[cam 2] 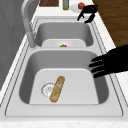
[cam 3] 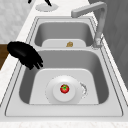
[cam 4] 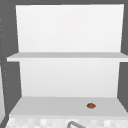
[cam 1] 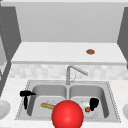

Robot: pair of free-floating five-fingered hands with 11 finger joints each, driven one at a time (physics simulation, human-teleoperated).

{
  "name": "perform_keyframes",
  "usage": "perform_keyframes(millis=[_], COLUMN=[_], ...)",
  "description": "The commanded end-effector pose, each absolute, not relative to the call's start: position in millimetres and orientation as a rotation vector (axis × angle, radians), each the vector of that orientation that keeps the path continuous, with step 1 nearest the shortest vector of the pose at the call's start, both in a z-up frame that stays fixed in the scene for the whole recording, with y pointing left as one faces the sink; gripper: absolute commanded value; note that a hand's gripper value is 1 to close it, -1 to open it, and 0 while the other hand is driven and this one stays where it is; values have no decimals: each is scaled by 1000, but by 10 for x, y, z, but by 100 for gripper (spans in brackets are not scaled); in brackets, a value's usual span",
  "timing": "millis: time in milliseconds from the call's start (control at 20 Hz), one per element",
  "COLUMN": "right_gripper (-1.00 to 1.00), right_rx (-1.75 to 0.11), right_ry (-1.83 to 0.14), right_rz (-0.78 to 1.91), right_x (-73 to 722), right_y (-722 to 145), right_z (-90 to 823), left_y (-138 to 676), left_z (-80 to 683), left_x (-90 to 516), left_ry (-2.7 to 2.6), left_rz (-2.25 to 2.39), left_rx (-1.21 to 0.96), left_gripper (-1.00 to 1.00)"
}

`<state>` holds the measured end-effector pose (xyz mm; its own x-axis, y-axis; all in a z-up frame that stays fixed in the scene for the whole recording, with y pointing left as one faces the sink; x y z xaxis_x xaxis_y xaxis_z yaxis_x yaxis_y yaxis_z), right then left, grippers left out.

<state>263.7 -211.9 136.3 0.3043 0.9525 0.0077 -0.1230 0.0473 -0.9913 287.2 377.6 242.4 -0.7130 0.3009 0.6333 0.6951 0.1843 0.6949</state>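
The left robot hand (cam 1: 26, 95) hangs over the left rim of the double sink (cam 1: 111, 100), fingers straight and spread and holding nothing; in the left side view it reaches in over the near basin's edge (cam 2: 110, 63), fingertips above the basin wall and apart from everything in it. Nearest to it is a bread loaf (cam 2: 57, 88) lying on the floor of the left basin, one end across the drain (cam 2: 47, 89), probably because the basin floor slopes it that way.

The right robot hand (cam 1: 94, 103) hovers over the right basin with its fingers pointing down, loosely bunched but gripping nothing (its fingertips show above the basin's front edge (cam 3: 27, 56)). Beneath and just beside it a white plate (cam 3: 56, 97) lies flat on the basin floor, with 1 tomato (cam 3: 64, 88) resting at its centre, well short of the fingers.

The faucet (cam 1: 72, 71) stands behind the divider, its spout swung toward the right basin. A large red ball (cam 1: 67, 115) sits in front of the sink. On the shelf (cam 4: 50, 107) above, a small brown thing (cam 4: 91, 105) lies alone toward the right. On the desk at either end of the sink lies a pale dish (cam 1: 3, 108).
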Motion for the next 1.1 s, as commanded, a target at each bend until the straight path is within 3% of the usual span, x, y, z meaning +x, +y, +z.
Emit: perform_keyframes(millis=[0, 350, 1050], right_gripper=[0, 0, 0], right_rx=[-1225, -1225, -1225], right_ry=[-903, -903, -903], right_rz=[1020, 1020, 1020], right_x=[2637, 2637, 2637], right_y=[-2119, -2119, -2119], right_z=[1363, 1363, 1363], left_y=[3890, 3941, 3940], left_z=[2424, 2353, 2335], left_x=[2765, 2522, 2592], left_ry=[-2192, -2255, -2200], left_rz=[-1569, -1657, -1613], left_rx=[-864, -755, -828], left_gripper=[-100, -100, -100])
